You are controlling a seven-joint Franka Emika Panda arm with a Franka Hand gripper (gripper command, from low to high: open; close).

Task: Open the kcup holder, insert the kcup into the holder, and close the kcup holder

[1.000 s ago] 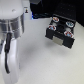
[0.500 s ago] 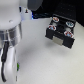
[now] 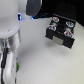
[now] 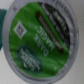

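Note:
The kcup (image 4: 40,44), a round pod with a bright green top and white print, fills the wrist view, very close under the camera. In the exterior view only a small green bit of the kcup (image 3: 18,65) shows beside my gripper (image 3: 12,66) at the exterior view's lower left. My fingers are hidden in both views. The kcup holder (image 3: 60,33), a black box, stands at the exterior view's right. Its drawer is pulled out, with round slots holding pods and a light handle (image 3: 60,41) on its front.
My white arm (image 3: 10,25) fills the exterior view's left side. A dark object with a blue light (image 3: 32,10) stands behind at the top. The white tabletop (image 3: 45,65) lies between the gripper and the holder.
The arm has shifted slightly at the exterior view's left. The kcup holder has not moved.

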